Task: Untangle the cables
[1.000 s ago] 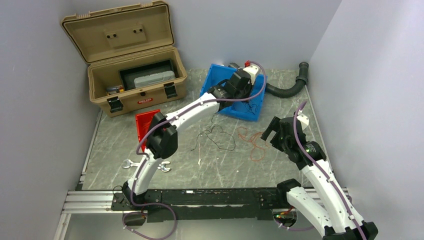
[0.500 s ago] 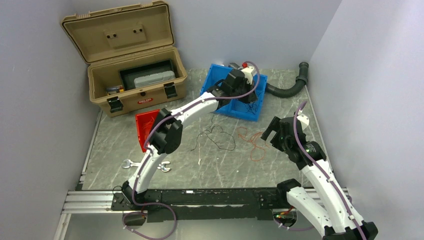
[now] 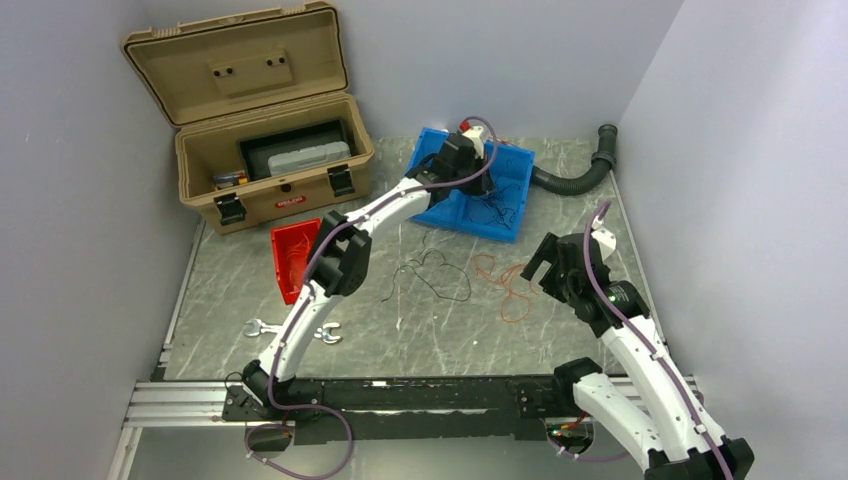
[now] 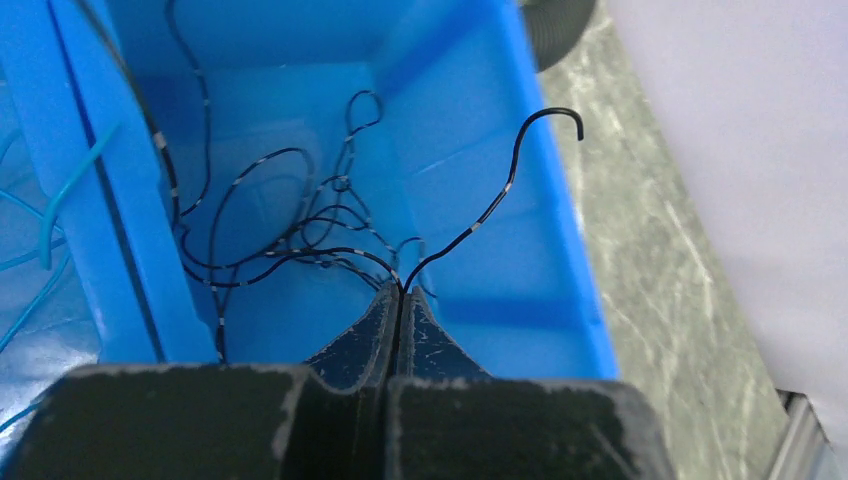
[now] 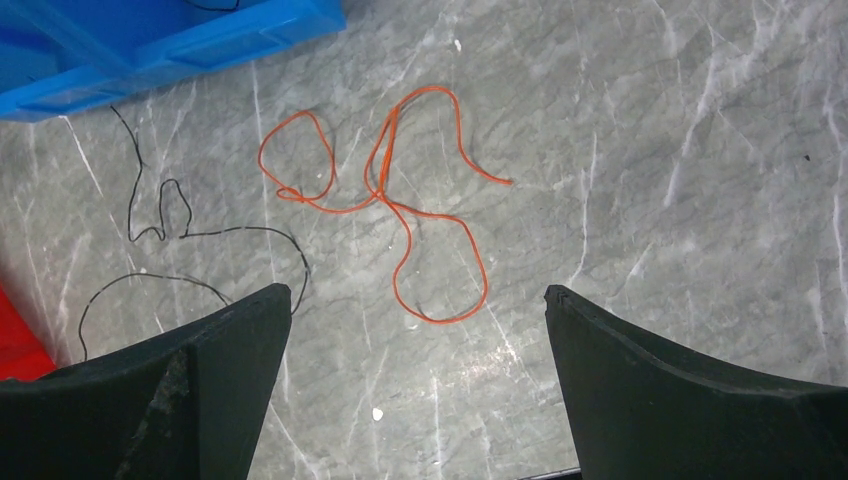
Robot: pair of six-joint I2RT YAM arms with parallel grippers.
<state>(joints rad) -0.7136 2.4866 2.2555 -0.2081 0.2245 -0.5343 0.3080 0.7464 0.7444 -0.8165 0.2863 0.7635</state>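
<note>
one cable (image 4: 470,228) (black) in left tool (image 4: 400,296)

bin (image 3: 512,190) at 12 o'clock, cables (image 4: 330,215) in it, my left gripper (image 4: 400,295) over it | case (image 3: 270,170) at 10 o'clock | loose cables (image 5: 383,195) on table (image 3: 450,330) before my right gripper (image 5: 415,320)

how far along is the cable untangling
Done: a thin orange-red wire and a thin black wire lie apart on the grey table. In hand: the left claw is shut on one black wire of the knot in the blue plastic bin. Left: that knot; the right claw hangs open, empty.
</note>
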